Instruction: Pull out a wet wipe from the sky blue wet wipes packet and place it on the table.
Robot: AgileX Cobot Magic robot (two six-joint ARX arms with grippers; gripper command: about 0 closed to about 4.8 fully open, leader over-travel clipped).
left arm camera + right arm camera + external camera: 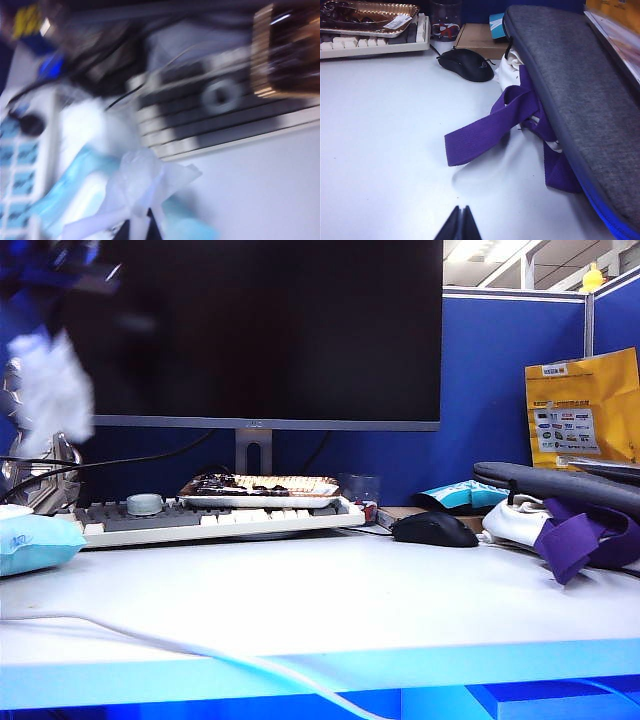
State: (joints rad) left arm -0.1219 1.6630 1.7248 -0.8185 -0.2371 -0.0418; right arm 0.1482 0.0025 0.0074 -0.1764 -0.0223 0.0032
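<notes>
Dangling limp at ten o'clock, well above the white desk-top table, the thin white fabric wet wipe hung pinched in the shut left gripper. Light and floppy, it likely suited that corner pinch. The puffy sky-blue plastic wipes packet lay at nine o'clock. The right gripper sat closed, empty, over the table.

left end effector pinching wet wipe, blurred keyboard

Exterior low at table edge; wrists look down; all share keyboard.

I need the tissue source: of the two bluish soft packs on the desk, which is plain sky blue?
The sky blue wet wipes packet at the left edge; the other is teal-and-white.
</notes>
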